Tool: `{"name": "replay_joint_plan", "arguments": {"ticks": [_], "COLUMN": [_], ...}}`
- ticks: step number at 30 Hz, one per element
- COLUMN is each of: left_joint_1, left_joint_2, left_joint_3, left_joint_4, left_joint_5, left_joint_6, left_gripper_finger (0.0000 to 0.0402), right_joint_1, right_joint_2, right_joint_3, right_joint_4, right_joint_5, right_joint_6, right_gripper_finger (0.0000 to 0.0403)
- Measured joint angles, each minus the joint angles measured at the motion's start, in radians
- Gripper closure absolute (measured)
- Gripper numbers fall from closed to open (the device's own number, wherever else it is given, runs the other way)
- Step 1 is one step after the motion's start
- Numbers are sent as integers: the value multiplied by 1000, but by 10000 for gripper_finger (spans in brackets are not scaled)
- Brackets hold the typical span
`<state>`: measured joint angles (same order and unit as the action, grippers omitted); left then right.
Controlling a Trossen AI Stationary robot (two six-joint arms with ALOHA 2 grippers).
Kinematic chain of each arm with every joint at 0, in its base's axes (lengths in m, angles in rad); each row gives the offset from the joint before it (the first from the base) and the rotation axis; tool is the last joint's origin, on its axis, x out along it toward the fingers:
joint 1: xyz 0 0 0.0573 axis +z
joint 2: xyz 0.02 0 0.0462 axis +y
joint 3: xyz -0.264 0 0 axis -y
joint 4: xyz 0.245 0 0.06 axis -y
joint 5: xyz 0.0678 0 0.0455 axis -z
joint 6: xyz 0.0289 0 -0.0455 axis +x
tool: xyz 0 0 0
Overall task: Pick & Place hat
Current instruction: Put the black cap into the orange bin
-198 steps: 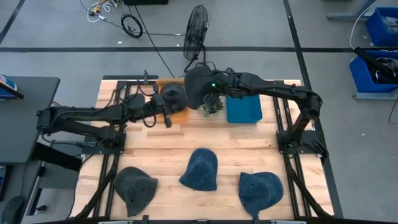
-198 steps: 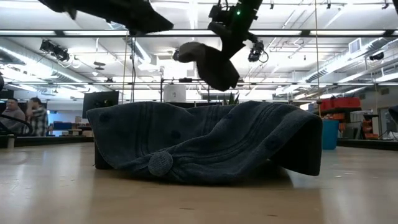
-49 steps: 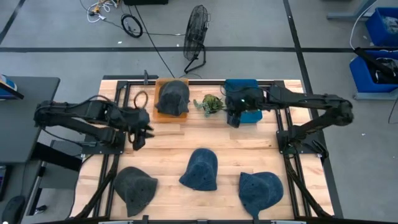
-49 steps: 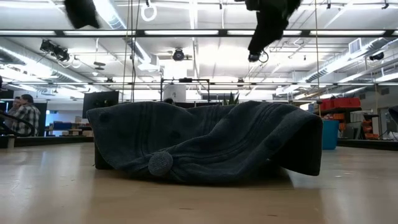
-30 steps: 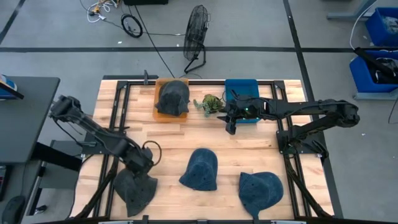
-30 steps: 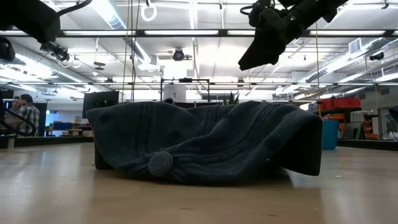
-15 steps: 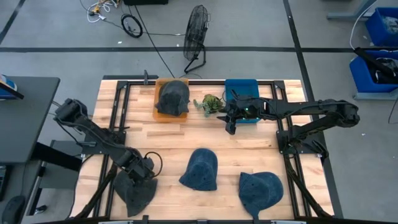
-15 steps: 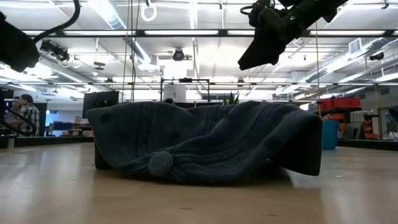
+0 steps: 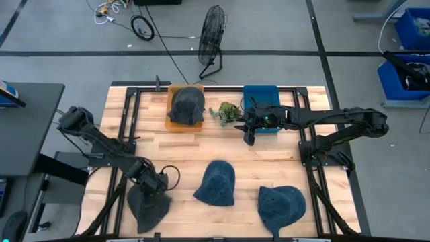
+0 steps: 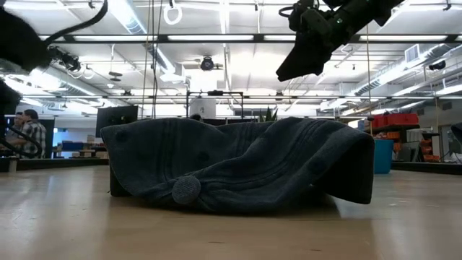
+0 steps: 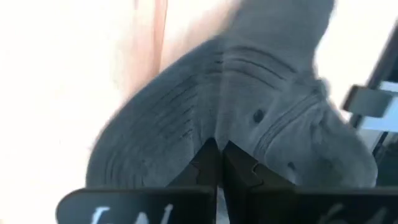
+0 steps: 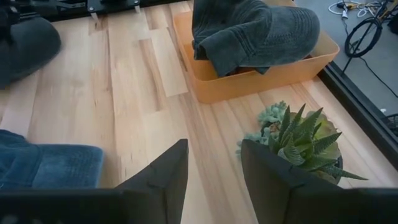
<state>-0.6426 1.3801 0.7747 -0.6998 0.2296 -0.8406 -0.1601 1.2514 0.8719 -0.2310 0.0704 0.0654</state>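
Note:
A grey hat [image 9: 149, 210] lies near the table's near left corner, and my left gripper [image 9: 155, 189] is down on its far edge, shut on it. In the left wrist view the hat [image 11: 186, 118] fills the picture beyond my left gripper [image 11: 219, 160]. A blue hat [image 9: 216, 183] lies at the near middle and another blue hat [image 9: 282, 207] at the near right. A third grey hat [image 9: 187, 103] sits in the orange bin [image 9: 176, 125]. My right gripper [image 9: 250, 136] hovers open beside the blue bin [image 9: 263, 119], with nothing between its fingers. My left gripper has its fingers closed together on the grey hat's cloth [image 11: 214, 134], where the ribbed brim meets the crown. It comes from above, slanting down toward the near edge. The hat lies on the table. How many layers are pinched, the fingers hide.
A small potted plant [image 9: 227, 113] stands between the two bins, close to my right gripper [image 12: 214, 168]. Bare wood lies across the table's middle. In the low view the middle blue hat [image 10: 238, 166] fills the foreground.
My left gripper has gone toward the near edge and down onto the grey hat's far edge. The hat's far left part has drawn in, so the hat looks narrower than before. It stays on the table.

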Motion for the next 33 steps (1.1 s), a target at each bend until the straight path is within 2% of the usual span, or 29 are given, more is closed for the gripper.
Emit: {"name": "replay_joint_plan", "arguments": {"ticks": [4, 7, 11, 15, 17, 19, 21, 28, 31, 33], "left_joint_1": [47, 81, 138, 266, 359, 463, 574, 910, 1005, 1048], "left_joint_2": [-35, -37, -40, -39, -39, -39, -39, -33, -2, 28], "left_joint_3": [155, 315, 485, 575, 589, 589, 588, 513, 491, 483], "left_joint_4": [-219, -442, -634, -732, -720, -649, -550, -95, -83, -80], "left_joint_5": [-49, -196, -425, -667, -800, -887, -881, -680, -562, -527], "left_joint_6": [160, 325, 712, 968, 1102, 1262, 1417, 1823, 1895, 1907], "left_gripper_finger": [396, 397, 397, 396, 397, 397, 397, 398, 397, 397], "right_joint_1": [0, 0, 0, 0, 0, 0, 0, 0, 0, 0], "right_joint_2": [0, 0, 0, 0, 0, 0, 0, 0, 0, 0], "right_joint_3": [0, 0, 0, 0, 0, 0, 0, 0, 0, 0], "right_joint_4": [0, 0, 0, 0, 0, 0, 0, 0, -1, -1], "right_joint_5": [0, 0, 0, 0, 0, 0, 0, 0, 0, 0], "right_joint_6": [-3, -11, -49, -74, -74, -74, -75, -75, -76, -77], "right_gripper_finger": [248, 248, 248, 248, 248, 248, 248, 248, 248, 248]}}
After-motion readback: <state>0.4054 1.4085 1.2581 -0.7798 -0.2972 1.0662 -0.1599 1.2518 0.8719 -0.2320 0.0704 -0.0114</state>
